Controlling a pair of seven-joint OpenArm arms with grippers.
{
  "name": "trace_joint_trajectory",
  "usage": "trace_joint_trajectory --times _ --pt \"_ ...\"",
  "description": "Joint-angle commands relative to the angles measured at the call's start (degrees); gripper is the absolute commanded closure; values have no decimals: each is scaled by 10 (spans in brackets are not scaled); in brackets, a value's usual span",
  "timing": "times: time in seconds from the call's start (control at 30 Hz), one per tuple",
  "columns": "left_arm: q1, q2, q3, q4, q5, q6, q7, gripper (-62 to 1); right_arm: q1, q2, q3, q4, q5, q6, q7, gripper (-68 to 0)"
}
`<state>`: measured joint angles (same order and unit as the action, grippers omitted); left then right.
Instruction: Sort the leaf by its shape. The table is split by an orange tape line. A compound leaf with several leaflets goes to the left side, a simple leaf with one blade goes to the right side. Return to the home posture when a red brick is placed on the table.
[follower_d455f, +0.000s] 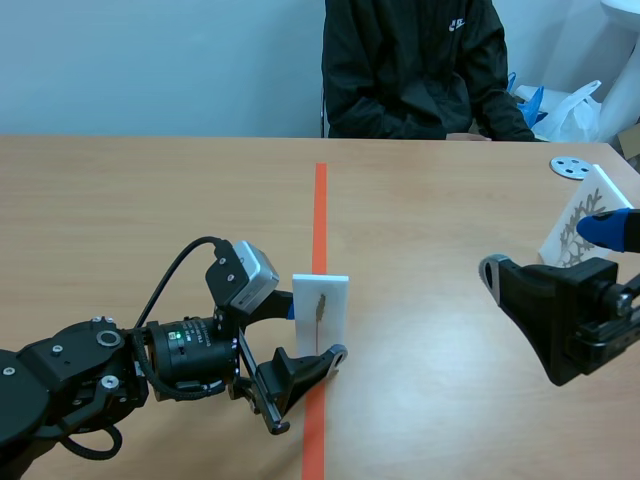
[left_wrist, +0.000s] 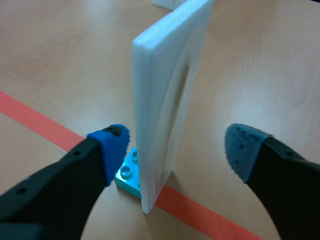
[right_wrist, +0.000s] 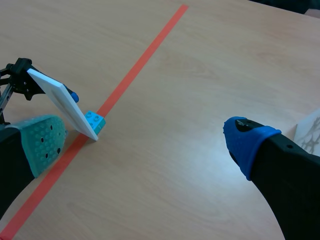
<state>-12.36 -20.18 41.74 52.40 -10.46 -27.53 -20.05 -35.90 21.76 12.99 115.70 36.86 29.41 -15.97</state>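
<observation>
Two pincers: both are standing open; the left pincer (left_wrist: 177, 150) is straddling the leaf card, and the right pincer (right_wrist: 145, 145) is hovering over the right half of the worktop (follower_d455f: 150, 200), holding nothing.
Leaf card: the white card (follower_d455f: 322, 300) is standing upright on the orange tape line (follower_d455f: 320, 190), with a small cyan brick (left_wrist: 129, 175) propping it at its foot.
Leaf: the leaf (follower_d455f: 320, 306) on the card's face is showing as one narrow blade, so it is probably a simple leaf, bound for the right side.
Step in hand: the left pincer is apparently lining up to close on the card, with one pad (left_wrist: 116, 145) sitting just beside the back face and the other standing further off the front face.
Tipping risk: because the pads are sitting unevenly, closing could be pushing the card over before both pads are bearing on it.
Base risk: the cyan brick may be coming loose from the card during a lift, or dragging along the worktop if the grip is landing too low.
Crossing risk: carrying the card rightward is bringing the left arm toward the right pincer and the second card (follower_d455f: 575, 215) standing behind it, so a wide swing could be knocking either.
Sorting risk: the leaf is reading small and thin, so misjudging its shape would be sending it to the wrong half.
</observation>
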Motion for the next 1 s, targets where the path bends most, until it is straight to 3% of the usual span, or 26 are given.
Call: trace_joint_trajectory --times 0.0,0.17,0.43,0.73,0.97 --pt "-3 2 0 12 -4 -3 -13 -341 5 8 2 1 4 0 6 -679" --pt "-3 2 0 12 -4 -3 -14 -220 5 8 2 1 4 0 6 -679" --pt "-3 2 0 12 -4 -3 -14 -82 5 8 2 1 4 0 6 -679" --pt "-3 -5 -6 38 -11 -3 -14 -70 5 8 2 1 4 0 7 -679" --pt "2 -29 -80 115 -61 -1 13 -70 5 8 2 1 4 0 7 -679"
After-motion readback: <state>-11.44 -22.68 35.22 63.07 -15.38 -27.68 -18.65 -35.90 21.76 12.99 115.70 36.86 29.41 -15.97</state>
